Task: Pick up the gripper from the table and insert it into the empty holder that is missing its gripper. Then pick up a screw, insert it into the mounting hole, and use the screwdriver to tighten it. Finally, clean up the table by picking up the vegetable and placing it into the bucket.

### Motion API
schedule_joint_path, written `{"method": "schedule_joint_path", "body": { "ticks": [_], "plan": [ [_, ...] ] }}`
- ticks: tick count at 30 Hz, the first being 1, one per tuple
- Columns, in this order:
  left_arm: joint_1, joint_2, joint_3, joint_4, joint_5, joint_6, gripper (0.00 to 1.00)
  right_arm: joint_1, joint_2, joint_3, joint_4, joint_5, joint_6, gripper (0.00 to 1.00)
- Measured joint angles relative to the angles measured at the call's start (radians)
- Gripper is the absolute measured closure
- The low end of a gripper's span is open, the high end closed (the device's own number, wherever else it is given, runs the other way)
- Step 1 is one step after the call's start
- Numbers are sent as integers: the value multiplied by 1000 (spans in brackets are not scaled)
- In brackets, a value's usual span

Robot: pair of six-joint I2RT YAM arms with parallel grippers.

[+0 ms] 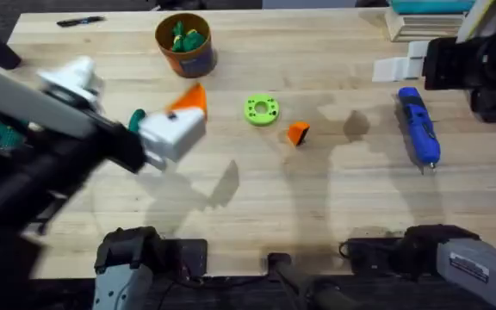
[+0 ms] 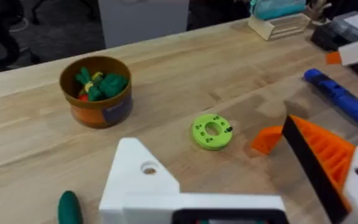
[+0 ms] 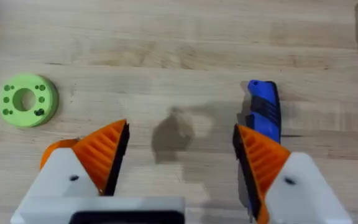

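Right gripper (image 3: 179,140): spread wide, clamped on nothing, hanging over bare tabletop (image 1: 257,198) between the lime green disc (image 1: 261,110) and the screwdriver (image 1: 418,127). Left gripper (image 2: 210,140): likewise apart and empty, with an orange pad on one finger only and the bare white holder (image 2: 143,180) as the other.

Judged as the first step: fetching the orange wedge (image 1: 297,133). Lies just beside the disc, on the side toward the screwdriver and a little nearer the arm bases; touching nothing. From the right wrist, shows as an orange patch (image 3: 56,151) half hidden behind one finger, so off to the disc's side of the open gap, not yet between the pads.

To do it well: shift toward the disc until the wedge sits centred in the gap, then descend straight. Close on the flat flanks rather than the sloped face, to keep it from squirting out. Leave the dark end exposed for mating with the holder. Keep clear of the disc while closing.

Elsewhere: vegetable (image 1: 136,116) well apart from the disc on the far side from the wedge, near the left gripper; bucket (image 1: 185,43) beyond it.
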Motion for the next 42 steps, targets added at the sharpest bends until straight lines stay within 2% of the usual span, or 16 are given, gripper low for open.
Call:
{"method": "schedule_joint_path", "body": {
  "ticks": [5, 6, 10, 15, 22, 39, 40, 41, 42],
  "plan": [
    [0, -157, -290, 222, 54, 0, 15, 0, 0, 0, 0, 0, 0, 8],
    [0, -249, -441, 355, 93, 0, 15, 0, 0, 0, 0, 0, 0, 8],
    [0, -348, -602, 491, 142, -5, 15, 0, 0, 0, 0, 0, 0, 8],
    [-1, -426, -724, 578, 168, -46, 15, 0, 0, 0, 0, 0, 0, 8],
    [-33, -429, -737, 595, 184, -73, 15, 0, 0, 0, 0, 0, 0, 8],
    [-33, -429, -737, 597, 187, -84, 15, 0, 0, 0, 1, 0, 0, 8],
    [-33, -428, -737, 595, 194, -95, 15, 0, 0, 0, 0, 0, 0, 8],
    [-33, -429, -737, 594, 214, -151, 15, 0, 0, 0, 0, 0, 0, 8],
    [-33, -428, -737, 593, 222, -170, 15, 0, 0, 0, 0, 0, 0, 8]
  ]
}}
